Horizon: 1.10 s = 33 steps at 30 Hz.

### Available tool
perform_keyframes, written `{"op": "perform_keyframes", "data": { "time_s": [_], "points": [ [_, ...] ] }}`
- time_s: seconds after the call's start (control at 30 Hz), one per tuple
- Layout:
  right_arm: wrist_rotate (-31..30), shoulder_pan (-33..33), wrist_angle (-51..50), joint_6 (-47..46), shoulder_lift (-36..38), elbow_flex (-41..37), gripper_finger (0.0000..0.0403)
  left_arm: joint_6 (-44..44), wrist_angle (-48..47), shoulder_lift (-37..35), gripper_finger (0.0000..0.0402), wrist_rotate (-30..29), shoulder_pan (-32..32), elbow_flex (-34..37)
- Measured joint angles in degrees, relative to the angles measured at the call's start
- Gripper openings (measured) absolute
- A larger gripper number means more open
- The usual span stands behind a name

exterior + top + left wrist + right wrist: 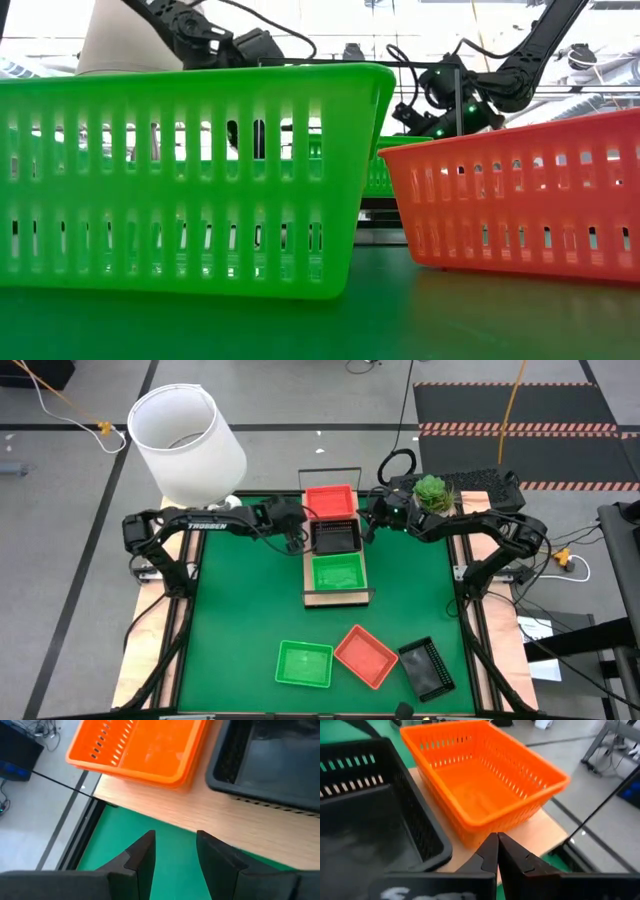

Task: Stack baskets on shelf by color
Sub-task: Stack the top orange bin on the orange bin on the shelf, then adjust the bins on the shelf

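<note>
Shelf (336, 598), a long light-wood plank with thin black wire ends, lies along the middle of the green-matted bench (240, 610) and carries one slatted plastic basket per colour: orange-red basket (331, 501) at the far end, black basket (335, 538) in the middle, bright green basket (338, 573) at the near end, so that each marks the base of a colour stack. Three more baskets wait loose on the near mat: a green one (304, 663), an orange-red one (365, 656) and a black one (427, 667). Left gripper (293, 532) hovers just left of the shelf beside the black basket, fingers parted and empty. Right gripper (368, 525) hovers just right of the shelf, fingers pressed together on nothing. Judged from this layout, stacking has yet to reach the near three.
</note>
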<state>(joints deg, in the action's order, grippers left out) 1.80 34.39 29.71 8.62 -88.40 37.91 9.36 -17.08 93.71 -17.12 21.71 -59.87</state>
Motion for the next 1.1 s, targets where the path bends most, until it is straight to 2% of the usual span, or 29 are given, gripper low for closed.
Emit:
{"op": "perform_keyframes", "data": {
  "time_s": [0.37, 0.77, 1.03, 1.1],
  "points": [
    [0.1, -3.9, -17.6, -2.6, 3.6, -0.1, 0.0, 1.8, -0.4, 0.0, 0.0145, 2.4, 0.0, 0.9],
    [0.0, -10.5, -22.2, -6.7, 14.3, 0.0, 0.0, 0.1, -6.6, 0.0, 0.0145, 2.7, -2.1, -1.0],
    [0.0, -10.9, -26.0, -8.5, 16.0, 0.0, 0.0, -0.5, -8.4, 0.0, 0.0145, 2.7, -4.4, -1.9],
    [1.7, -10.9, -26.9, -8.5, 16.0, 0.0, 0.0, -0.6, -9.9, -0.1, 0.0145, 2.7, -5.0, -1.9]
  ]
}}
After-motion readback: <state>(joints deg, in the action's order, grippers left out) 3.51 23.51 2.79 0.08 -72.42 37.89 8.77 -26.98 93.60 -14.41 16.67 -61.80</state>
